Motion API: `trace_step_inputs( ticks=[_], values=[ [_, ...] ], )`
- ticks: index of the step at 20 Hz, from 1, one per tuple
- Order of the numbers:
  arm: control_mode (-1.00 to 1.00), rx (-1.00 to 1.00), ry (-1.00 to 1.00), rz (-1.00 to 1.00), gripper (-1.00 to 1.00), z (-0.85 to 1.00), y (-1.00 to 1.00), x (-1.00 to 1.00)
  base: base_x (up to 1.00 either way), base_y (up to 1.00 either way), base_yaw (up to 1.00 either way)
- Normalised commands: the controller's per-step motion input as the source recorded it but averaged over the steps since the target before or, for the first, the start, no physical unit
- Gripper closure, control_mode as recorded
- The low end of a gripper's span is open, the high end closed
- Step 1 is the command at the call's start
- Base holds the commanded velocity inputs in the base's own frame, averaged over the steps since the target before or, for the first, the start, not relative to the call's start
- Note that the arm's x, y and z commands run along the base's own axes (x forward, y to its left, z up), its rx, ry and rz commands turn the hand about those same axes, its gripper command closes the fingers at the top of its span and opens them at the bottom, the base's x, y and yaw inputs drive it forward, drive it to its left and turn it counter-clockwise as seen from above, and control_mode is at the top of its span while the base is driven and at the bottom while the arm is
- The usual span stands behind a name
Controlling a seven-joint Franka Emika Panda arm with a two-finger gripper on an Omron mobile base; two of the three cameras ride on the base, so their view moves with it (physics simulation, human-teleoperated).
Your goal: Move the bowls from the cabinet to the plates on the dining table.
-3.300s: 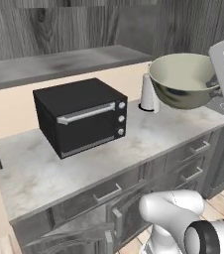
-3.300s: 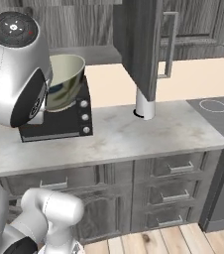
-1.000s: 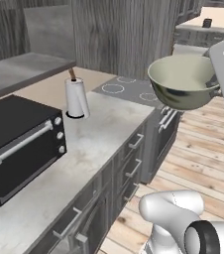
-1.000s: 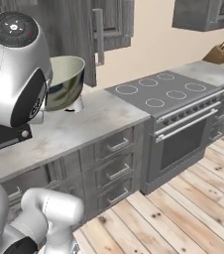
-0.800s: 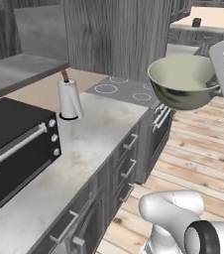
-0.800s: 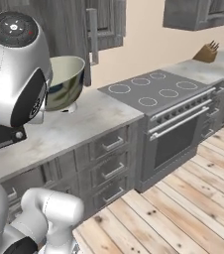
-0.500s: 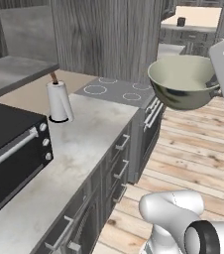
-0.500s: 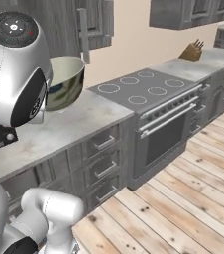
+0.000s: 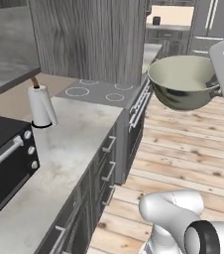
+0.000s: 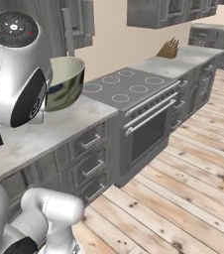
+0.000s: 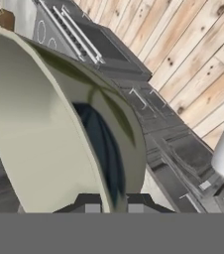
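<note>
Starting at the far left of the left base view there's the black oven (image 9: 5,163) sitting on the marble counter (image 9: 69,149), and just past it a paper towel roll (image 9: 40,105) standing upright near the counter's back edge. Next along is the cooktop (image 9: 101,92) with its white burner rings, then wood plank floor (image 9: 183,154). Over that floor, up in the air, hangs the bowl (image 9: 183,82), cream inside with a darker greenish outside, roughly level, with the white arm just to its right.

In the right base view the same bowl (image 10: 64,82) sits beside the arm's big white joint, above the counter edge, with the stove (image 10: 143,114) to its right and a knife block (image 10: 167,48) further back on the counter.

In the hand view the gripper (image 11: 108,204) is clamped tight on the bowl's rim, one fingertip (image 11: 86,203) on each side of the wall.
</note>
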Motion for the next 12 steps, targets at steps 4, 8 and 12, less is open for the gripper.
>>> trace_step_inputs(
  ticks=[4,8,12],
  values=[
    [1.0,0.0,0.0,0.0,1.0,0.0,0.0,0.0,0.0,0.0,-0.25],
    [1.0,0.0,0.0,0.0,1.0,0.0,0.0,0.0,0.0,0.0,-0.25],
    [1.0,0.0,0.0,0.0,1.0,0.0,0.0,0.0,0.0,0.0,-0.25]
  ],
)
